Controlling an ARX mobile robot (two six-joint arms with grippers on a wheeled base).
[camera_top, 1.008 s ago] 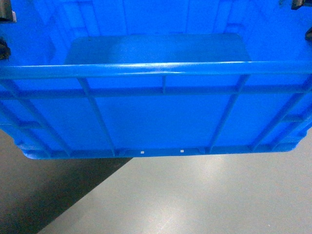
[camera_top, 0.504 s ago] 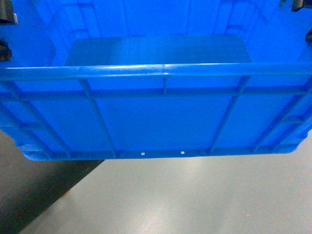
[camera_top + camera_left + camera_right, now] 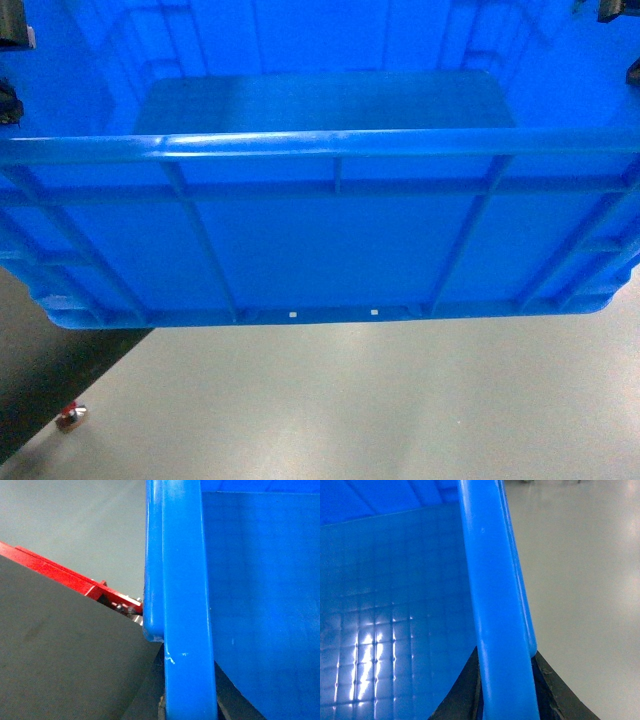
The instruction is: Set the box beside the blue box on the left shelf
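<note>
The box (image 3: 320, 230), a large bright-blue open-topped crate with ribbed walls, hangs above the floor and fills the upper head view. My left gripper (image 3: 187, 702) is shut on its left rim (image 3: 182, 605), with a dark finger (image 3: 150, 700) on each side. My right gripper (image 3: 507, 700) is shut on the right rim (image 3: 492, 595), its black fingers (image 3: 555, 695) pinching the bar. In the head view only dark bits of the grippers show, at the left edge (image 3: 8, 100) and at the top right corner (image 3: 618, 10). The left shelf and the other blue box are out of view.
Grey glossy floor (image 3: 400, 400) lies under the crate. A dark surface (image 3: 30, 390) cuts the lower left corner, with a small red caster-like part (image 3: 70, 415) at its edge. The left wrist view shows a red frame bar (image 3: 75, 580) beside a dark panel (image 3: 60, 655).
The dark surface at the lower left has drawn back toward the corner, more grey floor shows, and the small red part has come into view. The crate keeps its place between the grippers.
</note>
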